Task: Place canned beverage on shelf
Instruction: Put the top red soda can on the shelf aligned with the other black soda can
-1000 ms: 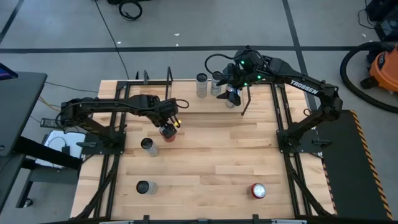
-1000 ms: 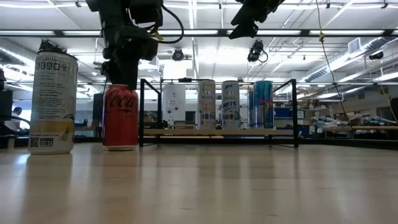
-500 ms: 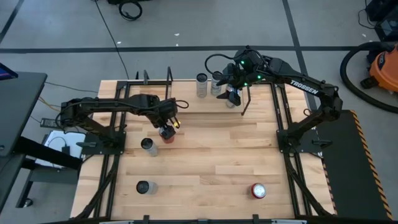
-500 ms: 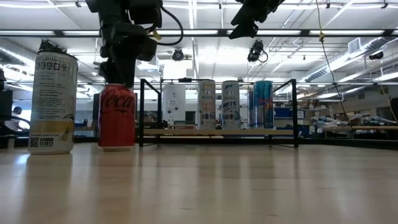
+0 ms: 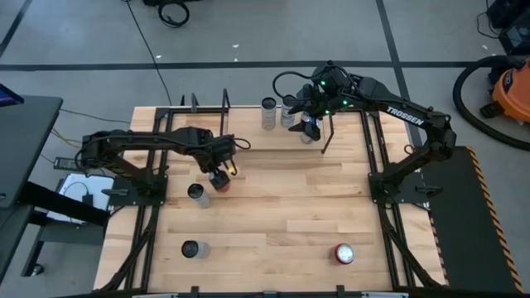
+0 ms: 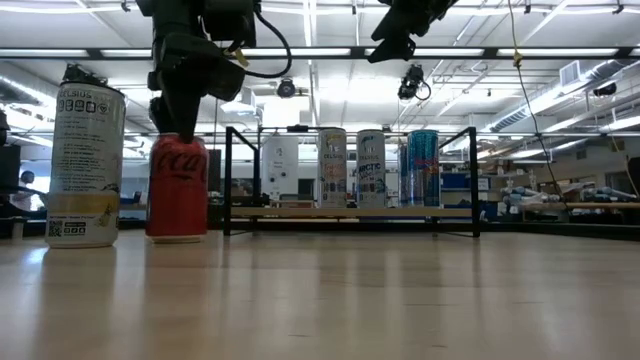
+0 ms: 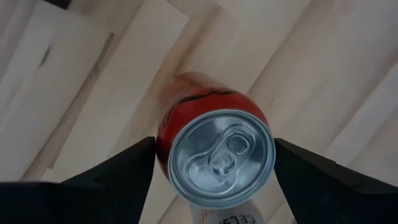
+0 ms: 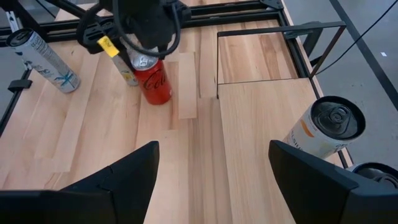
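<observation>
Shelf (image 6: 350, 212) holds four upright cans | left jaws (image 5: 220, 175) seemingly clamp red can (image 6: 178, 188) | right jaws (image 5: 310, 124) apart above shelf

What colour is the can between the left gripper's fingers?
Red can with white script and a silver top; the body shows best in the low view, the lid in the left wrist view.

The red can (image 6: 178, 190) stands upright on the table at left of the low view, its silver top unopened. The shelf (image 6: 350, 213), light wood between black rod frames, sits mid-frame behind it, carrying four upright cans.
</observation>
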`<state>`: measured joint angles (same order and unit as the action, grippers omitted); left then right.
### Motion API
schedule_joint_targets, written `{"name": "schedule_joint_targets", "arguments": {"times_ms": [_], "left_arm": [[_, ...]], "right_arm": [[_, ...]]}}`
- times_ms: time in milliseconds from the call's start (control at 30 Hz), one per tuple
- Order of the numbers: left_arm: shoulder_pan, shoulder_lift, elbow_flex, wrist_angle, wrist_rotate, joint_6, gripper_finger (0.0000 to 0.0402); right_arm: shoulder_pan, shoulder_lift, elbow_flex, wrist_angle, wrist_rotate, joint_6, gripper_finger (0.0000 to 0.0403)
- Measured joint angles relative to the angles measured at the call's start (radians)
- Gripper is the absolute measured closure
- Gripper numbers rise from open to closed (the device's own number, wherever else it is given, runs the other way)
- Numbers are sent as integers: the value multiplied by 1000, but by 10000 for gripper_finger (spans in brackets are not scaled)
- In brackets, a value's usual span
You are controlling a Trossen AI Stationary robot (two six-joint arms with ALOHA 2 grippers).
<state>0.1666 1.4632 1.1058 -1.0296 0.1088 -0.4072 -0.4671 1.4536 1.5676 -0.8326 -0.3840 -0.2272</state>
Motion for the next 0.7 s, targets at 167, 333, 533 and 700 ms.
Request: {"name": "schedule_joint_targets", "arguments": {"times_ms": [167,333,533,700], "left_arm": [[-14,45,4,-13,14,7,84],[-12,41,0,-12,21,3,84],[-13,26,-1,-9,22,11,84],[-14,26,-2,-10,20,11,85]], "right_arm": [[0,0,0,-1,0,0,91],[0,0,0,-1,0,14,91],[0,0,0,-1,0,23,91],[0,0,0,-1,0,23,91]]}}
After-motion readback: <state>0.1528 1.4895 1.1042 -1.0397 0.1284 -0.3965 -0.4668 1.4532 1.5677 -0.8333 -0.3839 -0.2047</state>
